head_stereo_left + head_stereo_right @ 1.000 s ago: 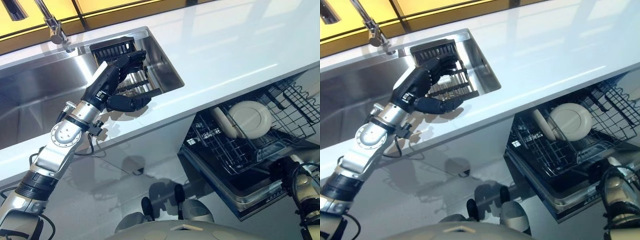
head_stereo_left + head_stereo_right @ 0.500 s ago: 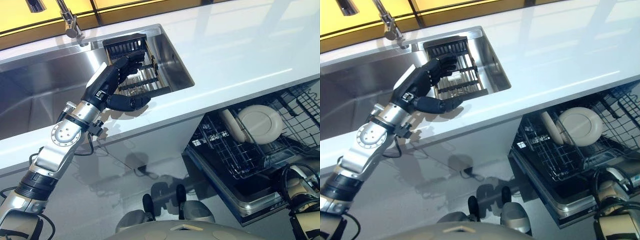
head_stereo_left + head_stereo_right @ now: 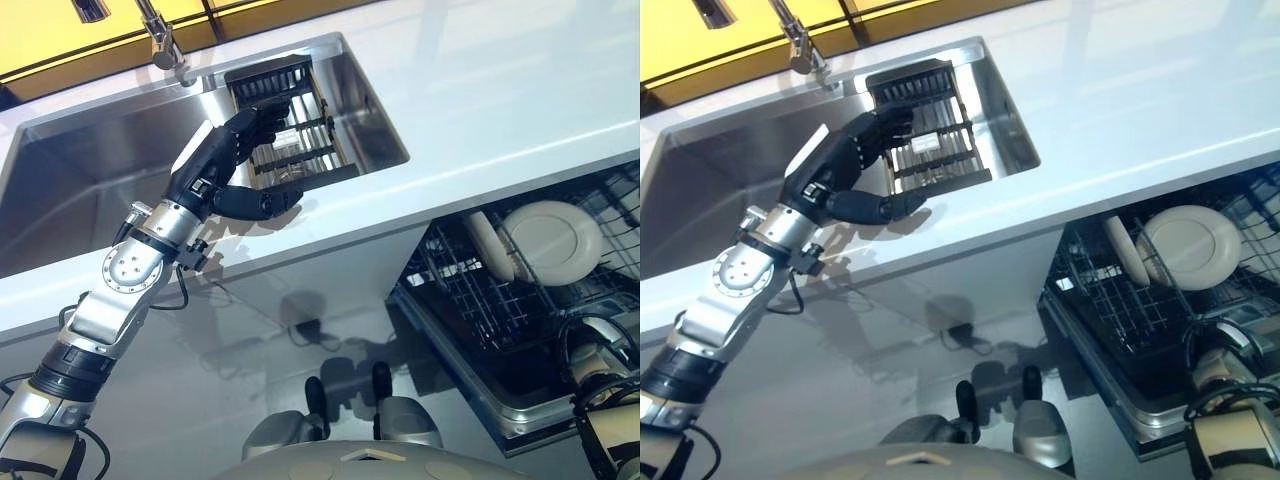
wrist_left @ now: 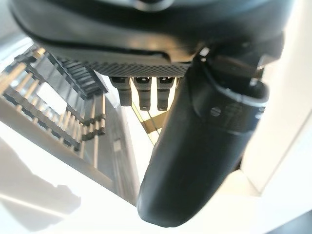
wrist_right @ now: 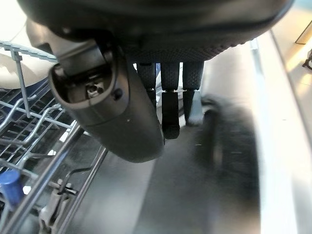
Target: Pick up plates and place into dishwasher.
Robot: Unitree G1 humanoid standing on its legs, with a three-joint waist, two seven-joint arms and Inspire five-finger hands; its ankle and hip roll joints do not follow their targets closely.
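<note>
Two cream plates (image 3: 553, 238) stand on edge in the wire rack (image 3: 470, 300) of the open dishwasher under the counter. My left hand (image 3: 222, 162) is open over the right part of the sink, fingers stretched toward a black dish rack (image 3: 305, 150) and thumb out over the sink's front edge. In the left wrist view the hand (image 4: 195, 146) holds nothing, with the black rack's bars (image 4: 48, 112) beyond it. My right hand (image 5: 117, 112) hangs closed and empty beside the dishwasher's wire rack (image 5: 29, 112), above the lowered door.
A steel sink (image 3: 90, 170) with a faucet (image 3: 165, 45) is set in the white counter (image 3: 500, 90). The dishwasher door (image 3: 510, 390) lies open low at the right. Yellow panels run behind the counter.
The camera has swung, shifting the sink and dishwasher to the right in the picture. My left hand stays open by the black rack, a little nearer its left side. Nothing was picked up.
</note>
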